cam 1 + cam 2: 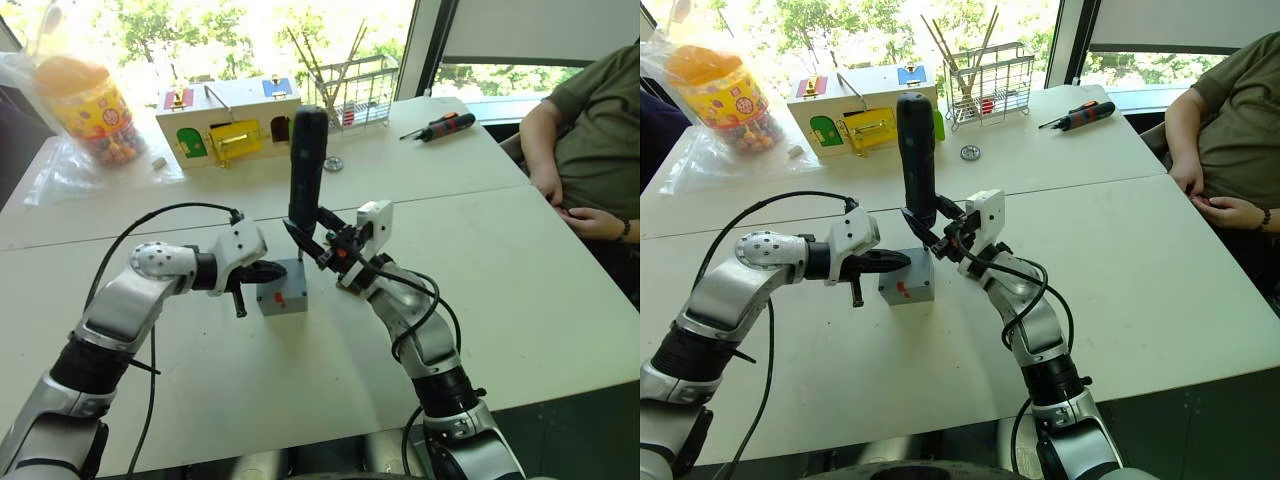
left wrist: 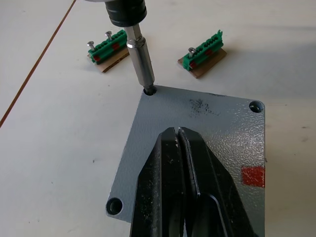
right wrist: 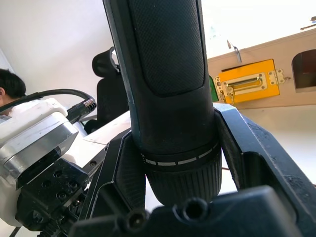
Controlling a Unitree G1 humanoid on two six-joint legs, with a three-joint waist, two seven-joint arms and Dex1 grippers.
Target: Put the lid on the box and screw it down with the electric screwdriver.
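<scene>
The grey box (image 1: 283,296) with a red mark on its side stands mid-table. The grey lid (image 2: 207,116) lies flat on top of it, with open screw holes at its corners. My left gripper (image 2: 180,136) is shut and its tips rest on the lid's top. My right gripper (image 1: 308,234) is shut on the electric screwdriver (image 1: 306,165), gripping the lower end of its thick black body. The tool stands upright, and its metal bit (image 2: 140,61) sits in one corner hole of the lid.
Two green screw holders (image 2: 106,47) (image 2: 202,52) lie just to the right of the box. Farther back are a wooden box with coloured doors (image 1: 228,120), a sweets jar (image 1: 90,105), a wire rack (image 1: 355,95) and a red-and-black hand screwdriver (image 1: 440,126). A person (image 1: 590,150) sits at the right edge.
</scene>
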